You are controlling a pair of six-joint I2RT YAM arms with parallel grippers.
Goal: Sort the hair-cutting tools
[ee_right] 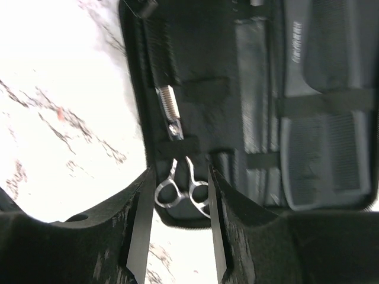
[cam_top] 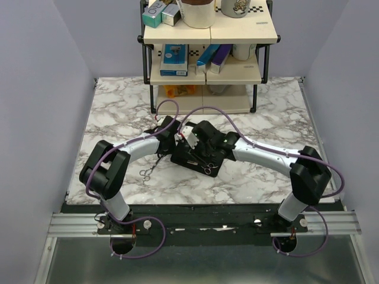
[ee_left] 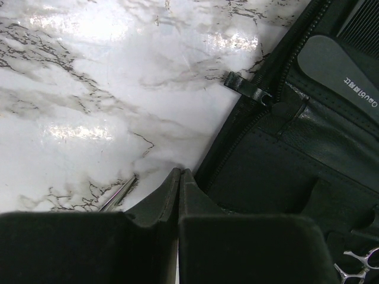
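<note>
Nearly sorted: one pair of scissors is not yet off the worktop.

The combs sit strapped inside the open black pouch. One pair of scissors is tucked under its band, with the right pincer parted either side of the loops. The left pincer is pressed shut at the pouch's edge. A second pair lies loose beside the pouch. White print on one comb is too blurred to read.

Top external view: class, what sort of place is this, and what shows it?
Probably a robot lab test cell: left arm and right arm mounted at a marble-patterned table, plain enclosing walls, a shelf rack of boxes.
</note>
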